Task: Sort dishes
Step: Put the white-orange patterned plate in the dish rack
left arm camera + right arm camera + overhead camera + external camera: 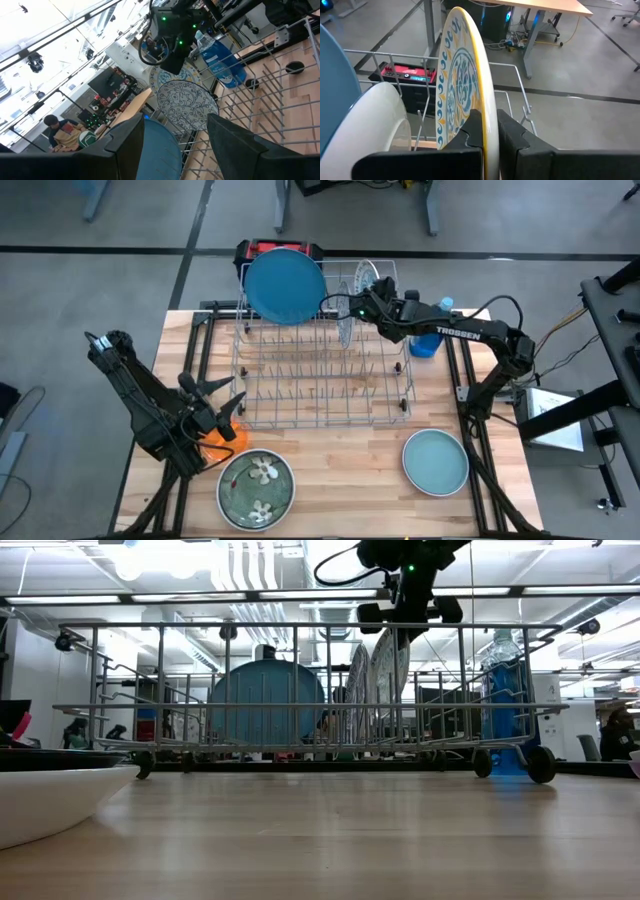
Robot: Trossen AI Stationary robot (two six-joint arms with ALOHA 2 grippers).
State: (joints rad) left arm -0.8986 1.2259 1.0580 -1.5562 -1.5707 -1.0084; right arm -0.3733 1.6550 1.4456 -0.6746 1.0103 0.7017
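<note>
Over the back of the wire rack [325, 375] you have the right gripper [358, 302] pinched shut on the rim of a patterned plate [462, 87], blue and yellow, which stands on edge in the rack beside a white plate [380, 120] and the large blue plate [285, 284]. At the table's front left your left gripper [228, 412] hovers with its fingers spread, holding nothing, well above the small orange plate [222, 436]. Near the front edge lie a green flowered plate [256, 481] and a teal plate [436, 461], well apart.
</note>
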